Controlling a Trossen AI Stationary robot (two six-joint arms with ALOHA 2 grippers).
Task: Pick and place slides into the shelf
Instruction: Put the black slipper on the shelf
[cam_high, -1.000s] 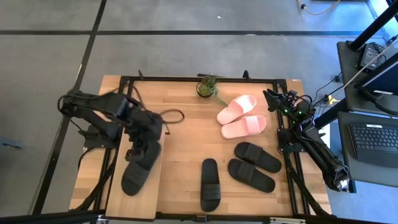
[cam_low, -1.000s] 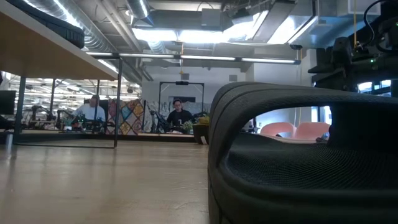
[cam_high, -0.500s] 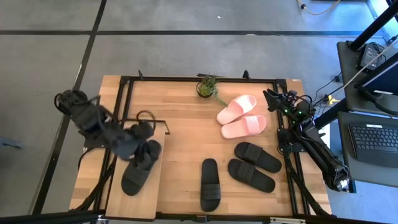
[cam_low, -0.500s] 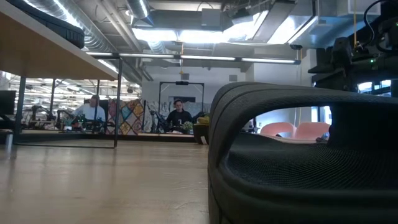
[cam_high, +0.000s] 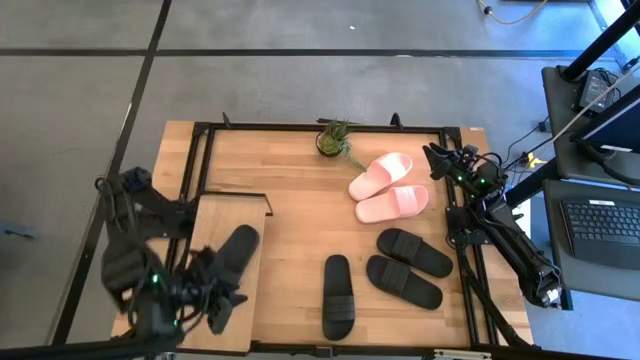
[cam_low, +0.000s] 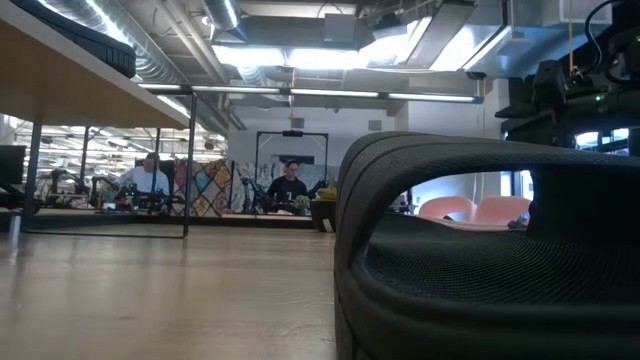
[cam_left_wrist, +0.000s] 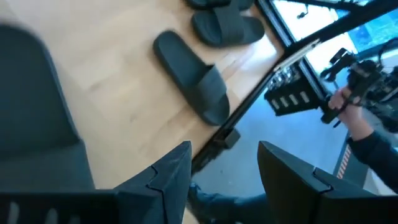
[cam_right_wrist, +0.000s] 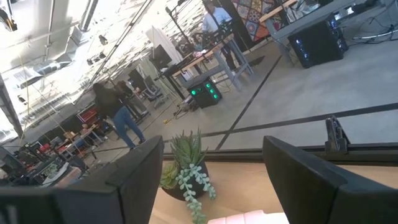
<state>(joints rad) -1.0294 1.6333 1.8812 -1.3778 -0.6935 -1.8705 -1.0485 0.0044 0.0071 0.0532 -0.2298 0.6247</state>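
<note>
One black slide lies flat on the light-wood shelf at the table's left; its near end is hidden under my left arm. My left gripper stands open above the shelf's near end, nothing between its fingers. Three more black slides and two pink slides rest soles-down on the tabletop. The right half of the low view is filled by a close black slide. My right gripper waits open at the table's far right edge.
A small potted plant stands at the table's far edge, also seen past my right fingers. A black metal frame runs around the tabletop. A person's hand shows beyond the table's near edge.
My left gripper has swung from over the far end of the slide on the shelf toward the table's near edge, rolling about its own axis as it went. The slide has stayed in place on the shelf.
</note>
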